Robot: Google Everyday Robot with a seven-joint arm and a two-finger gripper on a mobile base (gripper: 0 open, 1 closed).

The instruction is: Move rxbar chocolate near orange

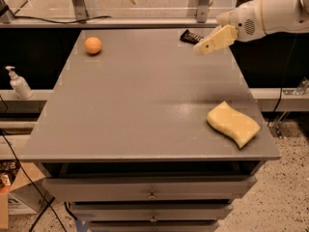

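Claw [199,49]: hung over the far right of the surface [145,95], just beside the rxbar chocolate [190,36].
Claw grip: could not tell if it was released or clenched.
Rxbar chocolate: lay flat by the far edge, well apart from the orange [93,45].
Orange: sat at the far left.
Sponge [233,123]: yellow, near the front right corner.

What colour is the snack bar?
Black rxbar chocolate, camera view; the gripper hovers beside it.

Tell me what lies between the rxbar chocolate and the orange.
Only bare tabletop between orange and rxbar chocolate, in the camera view. The gripper hangs beside the bar, off that stretch.
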